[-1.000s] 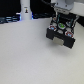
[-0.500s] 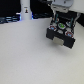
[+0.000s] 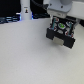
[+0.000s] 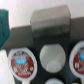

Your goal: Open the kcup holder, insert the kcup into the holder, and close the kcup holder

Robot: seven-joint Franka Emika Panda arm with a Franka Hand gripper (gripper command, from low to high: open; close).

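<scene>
The black kcup holder (image 3: pixel 62 34) stands at the exterior view's upper right. The white arm comes down onto it from above. My gripper (image 3: pixel 60 20) hangs right over its top, and its fingers are too blurred to tell apart. Something green with a pale spot shows just under the gripper, at the holder's top. In the wrist view the pull-out tray (image 4: pixel 37 75) is open beneath a grey boxy front (image 4: pixel 50 24). A green shape (image 4: pixel 4 25), my gripper's finger pad, sits at the picture's edge.
In the wrist view the tray holds two reddish-topped pods (image 4: pixel 21 62) (image 4: pixel 80 60) and an empty round slot between them. A white bottle-like object (image 3: pixel 24 11) stands at the back of the white table (image 3: pixel 27 55), before dark clutter.
</scene>
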